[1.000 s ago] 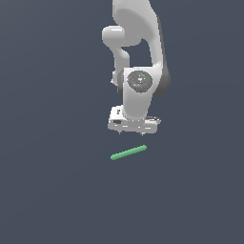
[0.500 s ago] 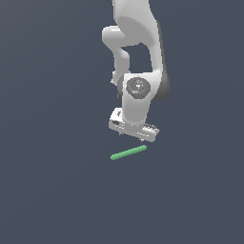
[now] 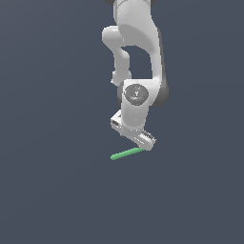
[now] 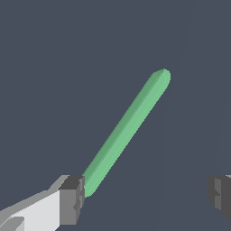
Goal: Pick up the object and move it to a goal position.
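Note:
The green rod [image 3: 127,153] lies flat on the dark grey surface, slanting slightly in the exterior view. My gripper [image 3: 135,143] hangs just above its end on the exterior view's right, the white hand nearly touching it. In the wrist view the rod [image 4: 126,132] runs diagonally and the gripper [image 4: 146,196] is open. One dark fingertip [image 4: 72,194] sits right at one end of the rod and the other fingertip [image 4: 219,193] is far off to the side. The rod is not between the fingers' middle; nothing is held.
The white arm [image 3: 136,52] rises above the gripper. The dark grey surface [image 3: 57,190] spreads all around with no other objects in view.
The gripper has come down towards the rod, from well above it to just over its end. The rod has not moved.

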